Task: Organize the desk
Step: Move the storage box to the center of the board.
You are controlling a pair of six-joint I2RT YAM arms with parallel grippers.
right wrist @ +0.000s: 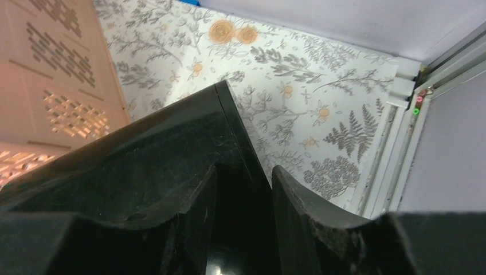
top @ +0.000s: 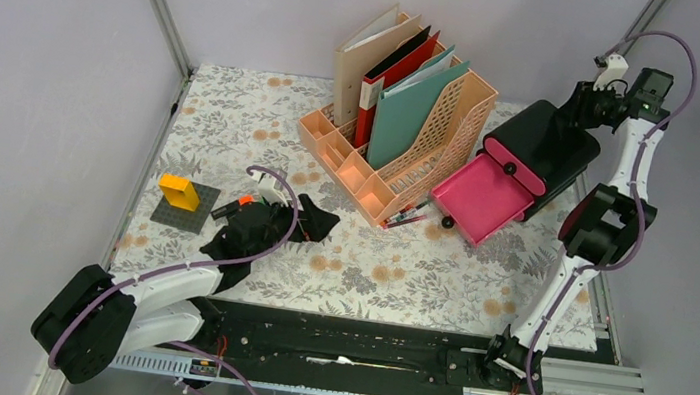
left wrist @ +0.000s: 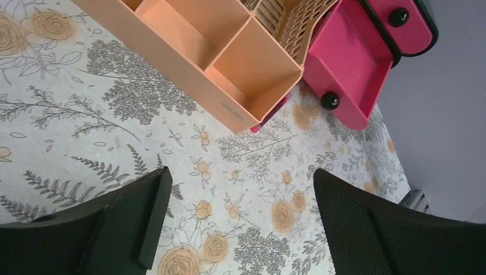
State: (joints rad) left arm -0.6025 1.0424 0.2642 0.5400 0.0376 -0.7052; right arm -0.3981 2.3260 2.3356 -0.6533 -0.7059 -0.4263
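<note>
At the upper right of the overhead view, the right fingers (top: 584, 105) sit at the back edge of the black box (top: 544, 141). In the wrist view they are narrowed astride that edge, but I cannot tell whether they actually pinch it. The lower pink drawer (top: 479, 201) stands pulled out, its long axis running from the box toward the lower left and its mouth just beside the rack (top: 400, 168). A few pens (top: 407, 215) lie on the cloth between the rack's foot and the drawer. The bench (top: 396, 279) fills the middle of that view, directly under the left fingers (top: 272, 226), which hover at centre left, spread wide and holding nothing. A yellow block (top: 178, 192) on a grey plate (top: 185, 216) rests just to their left. From those fingers the pens and drawer lie to the right and slightly up. The left arm is nearer to both pens and block, so the next pick-up likely falls to it.
</note>
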